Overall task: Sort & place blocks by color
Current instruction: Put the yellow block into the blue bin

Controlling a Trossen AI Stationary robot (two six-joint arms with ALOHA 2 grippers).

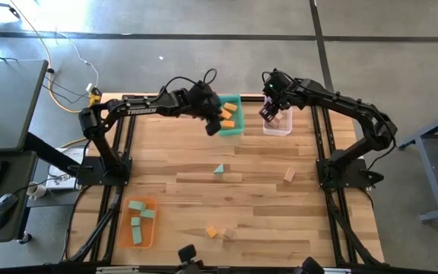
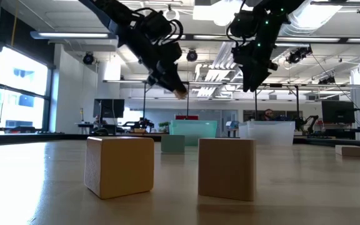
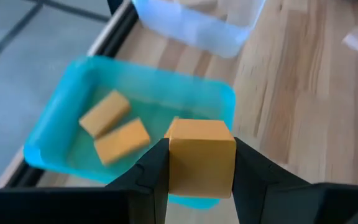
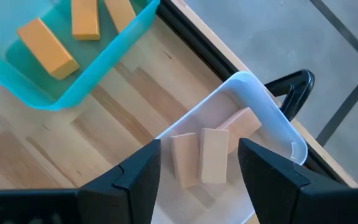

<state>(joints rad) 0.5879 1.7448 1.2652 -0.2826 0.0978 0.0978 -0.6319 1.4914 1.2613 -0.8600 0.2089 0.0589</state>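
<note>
My left gripper (image 3: 201, 149) is shut on an orange cube (image 3: 201, 163) above the near part of the teal bin (image 1: 236, 124), which stands at the table's far edge. Three orange blocks (image 3: 104, 114) (image 3: 122, 140) lie flat on the bin's floor. My right gripper (image 4: 199, 149) hangs open above the clear bin (image 4: 272, 127) next to it, where tan blocks (image 4: 214, 155) lie on the floor. On the table lie a teal wedge (image 1: 219, 169), a tan block (image 1: 289, 175), an orange block (image 1: 211, 231) and another tan block (image 1: 225, 233). My left gripper pinches the orange cube by two opposite side faces (image 3: 178, 168), one finger on each. The fingers slant down from the table's left side. The cube (image 2: 179, 92) is lifted clear, high above the table and over the teal bin.
An orange bin (image 1: 152, 224) holding teal blocks sits at the near left corner. In the low view two blocks (image 2: 119, 165) (image 2: 227, 167) stand close to the camera. Bare wood lies across the table's middle. Both arms crowd the far edge side by side.
</note>
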